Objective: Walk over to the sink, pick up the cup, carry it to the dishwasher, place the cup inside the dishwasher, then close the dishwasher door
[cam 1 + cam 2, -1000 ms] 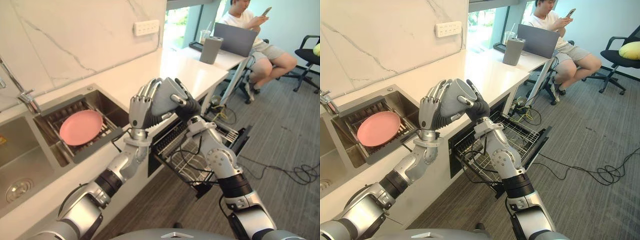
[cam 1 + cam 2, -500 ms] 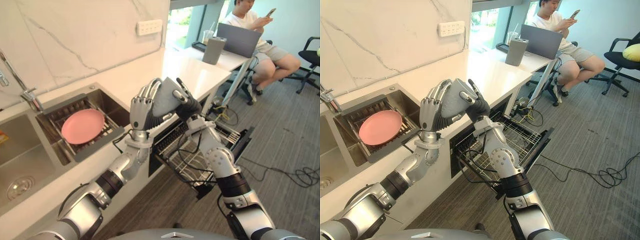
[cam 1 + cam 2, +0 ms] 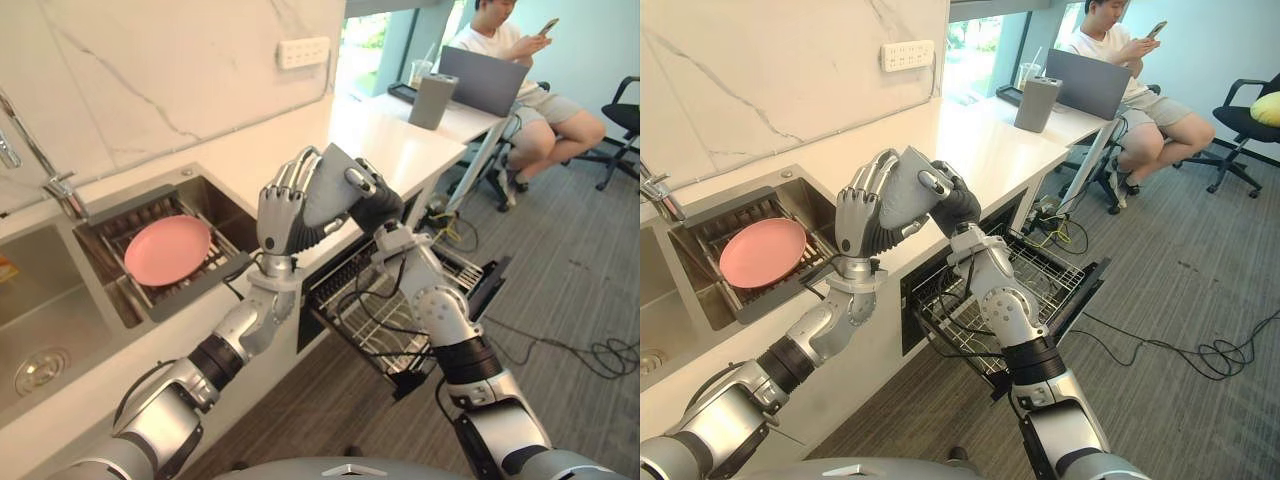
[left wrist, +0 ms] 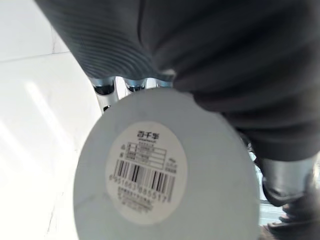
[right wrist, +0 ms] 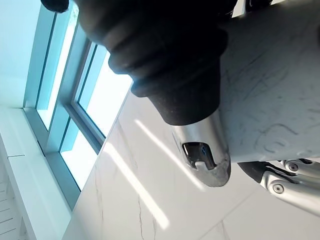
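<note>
both my hands on the cup (image 3: 328,186)
left hand (image 3: 281,218) wraps its smooth wall, right hand (image 3: 377,207) pinches the rim; light, rigid, likely slippery.

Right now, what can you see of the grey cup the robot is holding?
The light-grey cup looks smooth. It is tipped on its side, held in the air between both hands, above the edge of the white counter. The left hand curls its fingers round it; the right hand grips the other side. Its flat base carries a white barcode sticker.
</note>
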Controlling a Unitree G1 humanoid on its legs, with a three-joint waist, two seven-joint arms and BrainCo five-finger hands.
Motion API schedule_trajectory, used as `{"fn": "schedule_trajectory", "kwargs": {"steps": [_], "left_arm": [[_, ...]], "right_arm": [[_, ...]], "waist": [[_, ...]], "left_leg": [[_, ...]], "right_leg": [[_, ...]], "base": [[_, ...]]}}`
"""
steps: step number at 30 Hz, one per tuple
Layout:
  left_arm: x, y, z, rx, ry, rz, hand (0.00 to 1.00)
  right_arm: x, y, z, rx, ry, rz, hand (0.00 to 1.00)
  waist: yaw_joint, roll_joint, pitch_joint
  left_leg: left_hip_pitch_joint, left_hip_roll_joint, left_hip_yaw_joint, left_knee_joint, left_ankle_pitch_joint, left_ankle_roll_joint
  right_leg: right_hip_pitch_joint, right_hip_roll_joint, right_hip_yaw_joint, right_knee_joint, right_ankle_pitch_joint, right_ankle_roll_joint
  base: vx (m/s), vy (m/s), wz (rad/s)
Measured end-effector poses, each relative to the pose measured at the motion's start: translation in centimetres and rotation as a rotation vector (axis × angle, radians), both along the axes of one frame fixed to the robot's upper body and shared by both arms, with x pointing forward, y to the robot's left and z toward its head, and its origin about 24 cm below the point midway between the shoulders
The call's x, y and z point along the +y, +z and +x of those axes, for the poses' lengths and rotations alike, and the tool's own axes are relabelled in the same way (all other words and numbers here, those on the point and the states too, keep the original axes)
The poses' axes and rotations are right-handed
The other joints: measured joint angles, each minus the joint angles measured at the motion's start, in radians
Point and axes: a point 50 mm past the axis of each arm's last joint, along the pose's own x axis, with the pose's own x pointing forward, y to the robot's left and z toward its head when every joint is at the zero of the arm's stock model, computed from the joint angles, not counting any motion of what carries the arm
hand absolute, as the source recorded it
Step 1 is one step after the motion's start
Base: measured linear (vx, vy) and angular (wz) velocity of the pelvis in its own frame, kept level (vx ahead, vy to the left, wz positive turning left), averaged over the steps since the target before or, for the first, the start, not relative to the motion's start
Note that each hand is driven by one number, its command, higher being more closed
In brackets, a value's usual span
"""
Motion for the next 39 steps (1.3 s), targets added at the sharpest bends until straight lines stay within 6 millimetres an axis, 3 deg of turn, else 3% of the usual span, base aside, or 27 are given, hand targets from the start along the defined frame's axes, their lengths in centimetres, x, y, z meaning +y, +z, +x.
{"fn": "schedule_trajectory", "kwargs": {"steps": [9,10,20,24,29,32,34,39], "left_arm": [[0.3,0.2,0.0,-0.014,0.001,0.007,1.0],[0.3,0.2,0.0,-0.015,0.0,0.006,0.0],[-0.6,-0.2,-0.6,-0.012,-0.05,0.023,0.0],[-1.0,-0.4,-0.8,-0.005,-0.068,0.033,0.0],[-2.0,-0.5,-1.2,0.005,-0.1,0.029,0.0],[-1.7,-0.4,-1.0,0.005,-0.077,0.019,0.0],[-0.4,0.1,-0.3,0.0,-0.001,-0.018,0.0],[1.9,1.2,-0.3,-0.043,0.097,-0.105,0.0]], "right_arm": [[0.1,0.3,0.0,-0.028,-0.005,0.008,1.0],[0.1,0.3,0.0,-0.031,-0.007,0.011,1.0],[-0.3,1.6,-0.3,-0.09,-0.074,0.042,1.0],[-0.9,2.0,-0.2,-0.175,-0.223,-0.113,1.0],[-1.8,2.2,-0.1,-0.193,-0.331,-0.169,1.0],[-3.7,2.7,0.1,-0.204,-0.431,-0.167,1.0],[-5.7,3.0,0.1,-0.203,-0.515,-0.143,1.0],[-10.6,1.5,-1.0,-0.168,-0.696,-0.201,1.0]], "waist": [[0.0,0.001,0.022],[0.0,0.001,0.024],[-0.004,0.014,0.039],[-0.004,0.015,0.039],[-0.006,0.018,0.041],[-0.006,0.02,0.043],[-0.012,0.022,0.043],[-0.025,0.024,0.043]], "left_leg": [[0.0,0.002,-0.001,0.0,-0.002,-0.004],[0.0,0.002,-0.001,0.0,-0.003,-0.005],[0.0,0.004,0.001,0.0,-0.002,-0.005],[0.001,0.008,0.004,0.0,0.001,-0.003],[0.006,0.009,0.016,0.0,0.001,-0.004],[0.007,0.005,0.021,0.0,0.002,-0.003],[0.009,0.003,0.024,0.0,0.002,-0.002],[0.009,0.0,0.024,0.0,0.001,-0.003]], "right_leg": [[0.002,0.002,-0.002,-0.001,-0.001,-0.001],[0.002,0.002,-0.002,-0.001,-0.001,-0.002],[0.0,0.006,0.002,0.0,-0.002,-0.003],[-0.002,0.01,0.006,0.0,-0.003,-0.005],[-0.005,0.011,0.021,0.002,-0.002,-0.005],[-0.007,0.012,0.024,0.004,0.0,-0.002],[-0.007,0.012,0.026,0.004,0.005,0.006],[-0.007,0.009,0.026,0.005,0.003,0.009]], "base": [[0.0,0.0,0.0],[0.0,0.0,0.0],[0.0,0.0,0.0],[0.0,0.0,-0.01],[0.0,-0.001,-0.07],[-0.01,-0.004,-0.05],[-0.01,0.002,-0.04],[0.0,0.0,0.0]]}}
